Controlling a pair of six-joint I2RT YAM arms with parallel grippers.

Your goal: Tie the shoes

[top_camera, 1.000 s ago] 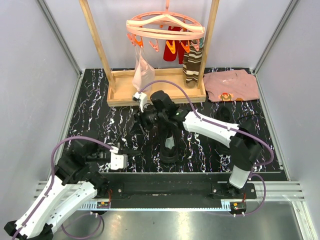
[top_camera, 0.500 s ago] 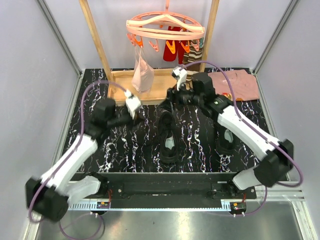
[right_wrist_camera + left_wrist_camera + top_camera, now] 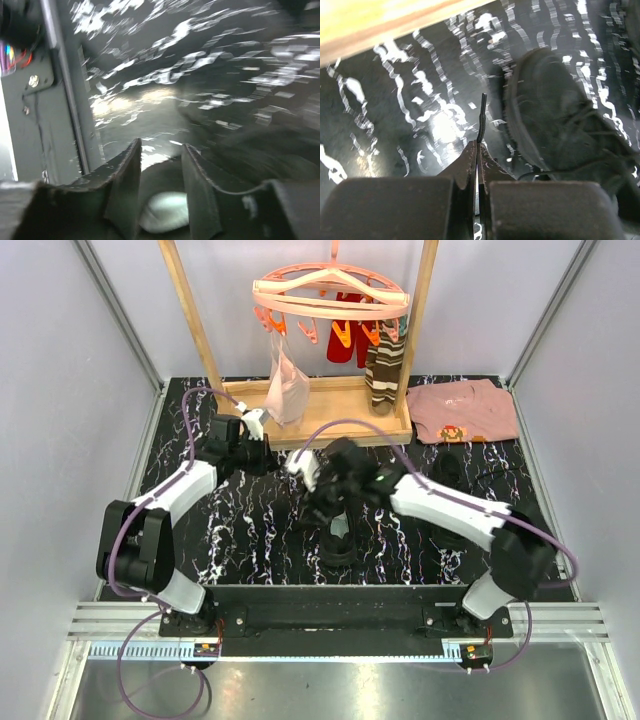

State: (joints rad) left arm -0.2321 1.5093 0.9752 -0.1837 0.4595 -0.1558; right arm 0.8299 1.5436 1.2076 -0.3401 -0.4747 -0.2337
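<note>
Left wrist view: left gripper point(image 3: 477, 148) pinched together on the tip of a thin black lace point(image 3: 482, 116); the lace end sticks up past the fingertips over the black marbled table point(image 3: 420, 100). Toe of a black shoe point(image 3: 555, 120) lies just right of the lace; wooden tray point(image 3: 365, 22) edge at the far side.

Top view: this shoe point(image 3: 338, 532) sits mid-table, toe toward the tray; lace drawn out a short way to the left of it.

Right wrist view, blurred: right gripper point(image 3: 160, 150) with fingers apart, low over the shoe's opening; pale insole point(image 3: 165, 212) shows in the gap; contact with the shoe cannot be told.

Second shoe point(image 3: 447, 468) lies to the right, partly under the right arm, near the pink shirt point(image 3: 465, 410).
</note>
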